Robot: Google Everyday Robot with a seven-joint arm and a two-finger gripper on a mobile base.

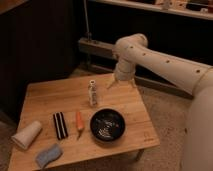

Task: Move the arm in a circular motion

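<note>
My white arm [165,60] reaches in from the right and bends down over the far right part of the wooden table [55,97]. My gripper [121,83] hangs below the wrist, well above the table's back edge, to the right of a small clear bottle [92,93]. Two finger tips spread apart to the left and right, with nothing between them.
On the table lie a black bowl [107,125], an orange carrot [79,122], a black striped block [60,125], a white cup [27,134] on its side and a grey-blue sponge [48,155]. Dark wall and a metal rail stand behind.
</note>
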